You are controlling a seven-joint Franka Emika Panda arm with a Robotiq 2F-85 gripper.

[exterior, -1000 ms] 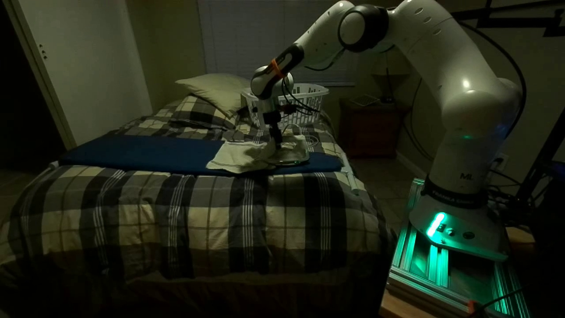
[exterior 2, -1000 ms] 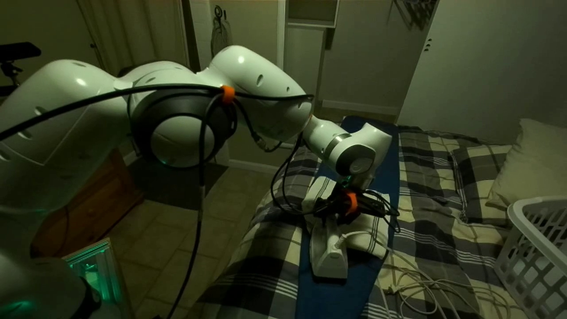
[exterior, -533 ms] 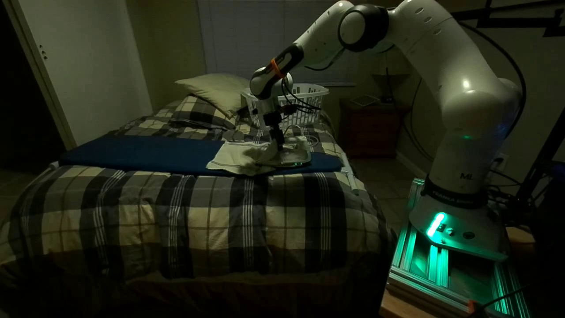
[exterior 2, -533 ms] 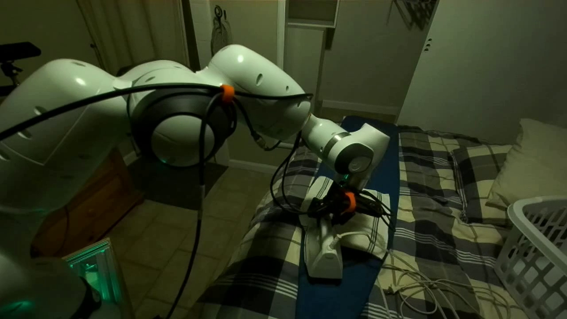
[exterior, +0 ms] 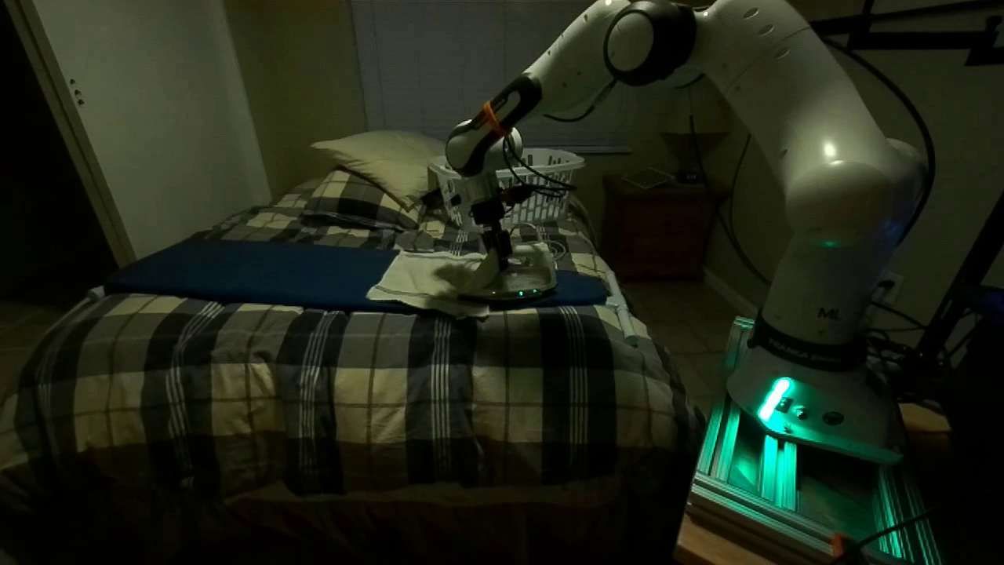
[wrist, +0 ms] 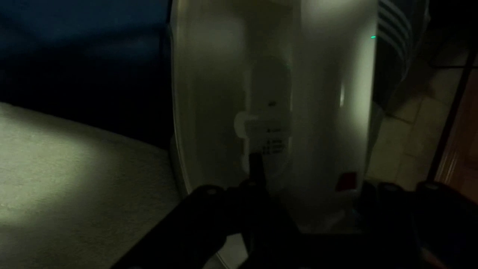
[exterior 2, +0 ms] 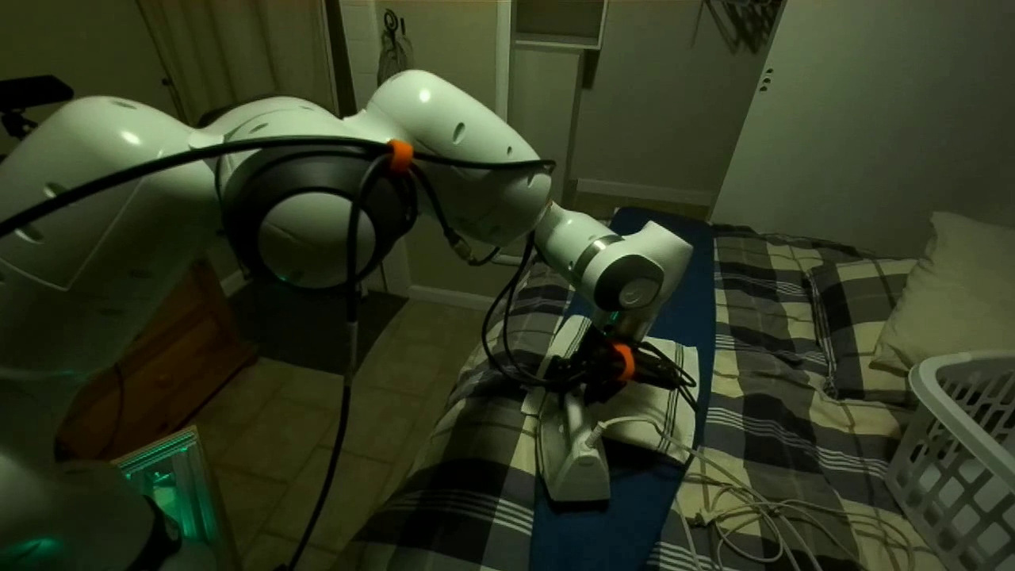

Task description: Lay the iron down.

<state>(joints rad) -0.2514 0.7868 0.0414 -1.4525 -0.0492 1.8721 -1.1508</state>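
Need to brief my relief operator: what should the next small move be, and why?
I'd probably nudge the iron slightly toward the middle of the blue board before release: it sits close to one long edge, more blue shows on its other side, and the tool appears closed on the iron's handle.

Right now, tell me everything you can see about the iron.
The iron is pale, glossy and plastic-looking, with a broad rear, a raised handle and a light cord leaving its back. Green glints show along its lower edge; printed marks are too dim to read. It appears to rest sole-down, roughly level, on the blue board, its nose reaching the white cloth; whether on or against it, I can't tell. The pincer appears closed on the handle.
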